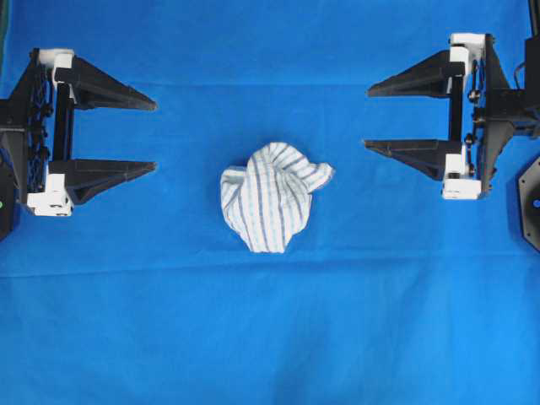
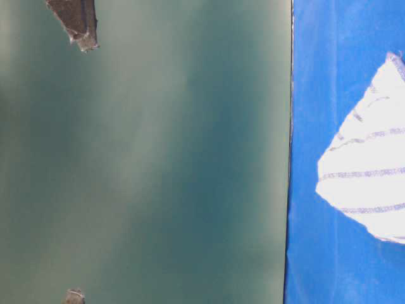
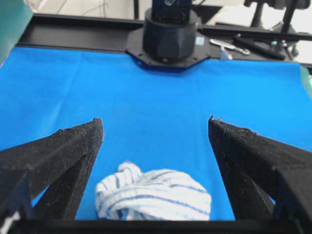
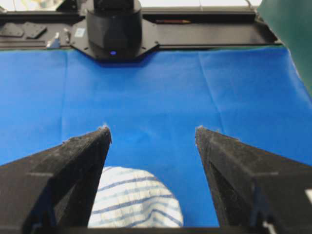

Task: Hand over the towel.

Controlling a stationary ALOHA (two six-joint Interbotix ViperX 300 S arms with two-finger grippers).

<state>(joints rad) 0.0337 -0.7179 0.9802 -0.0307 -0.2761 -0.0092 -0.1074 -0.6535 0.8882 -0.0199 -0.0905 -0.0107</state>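
Towel just sitting there, both pincers wide open

The striped towel point(image 1: 272, 196) is bunched up in a lump in the middle of the blue cloth point(image 1: 270, 337) covering the counter. The left pincer point(image 1: 155, 135) and the right pincer point(image 1: 367, 117) face it from either side, jaws spread apart, neither one touching it. The wrist views show the towel low between each pair of black fingers point(image 3: 73, 151).
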